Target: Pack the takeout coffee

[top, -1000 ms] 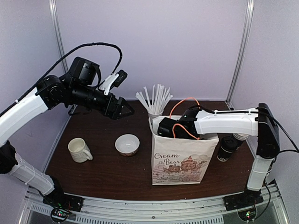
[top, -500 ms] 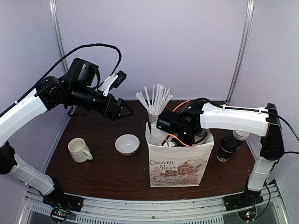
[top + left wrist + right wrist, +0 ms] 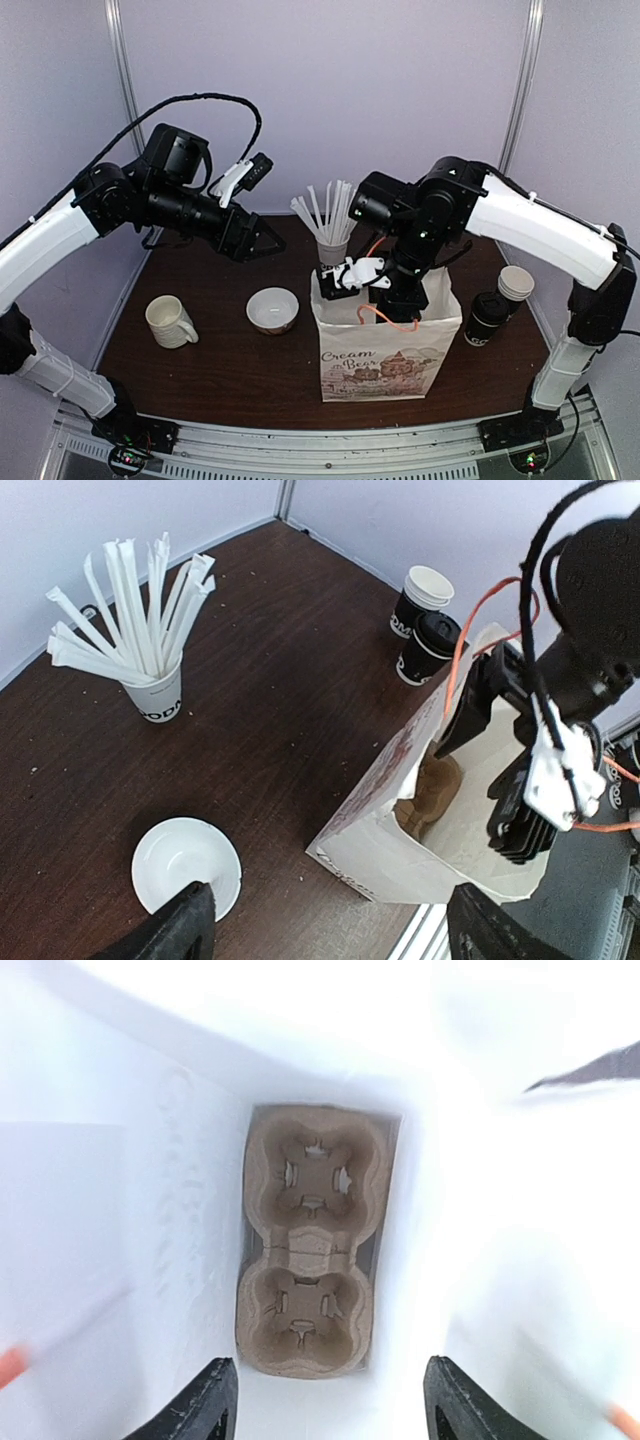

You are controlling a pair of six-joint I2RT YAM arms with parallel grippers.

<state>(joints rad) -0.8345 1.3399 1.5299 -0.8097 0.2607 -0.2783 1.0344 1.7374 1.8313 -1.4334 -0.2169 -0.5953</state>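
A printed paper bag [image 3: 385,365] is standing open on a dark wooden table [image 3: 230,370], with a brown two-cup carrier [image 3: 310,1245] lying flat at its bottom. Just behind the bag, a white cup [image 3: 332,250] is holding a fan of white stirrers [image 3: 330,210]. A white bowl [image 3: 272,308] is sitting left of the bag, and a cream mug [image 3: 168,322] is resting further left, its handle pointing right.

The paper bag [image 3: 385,362] reads "Cream Bear" (other lettering too small).

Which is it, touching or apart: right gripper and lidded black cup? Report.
Apart. The top view shows the right gripper over the mouth of the paper bag, while the lidded black cup stands on the table beside it.
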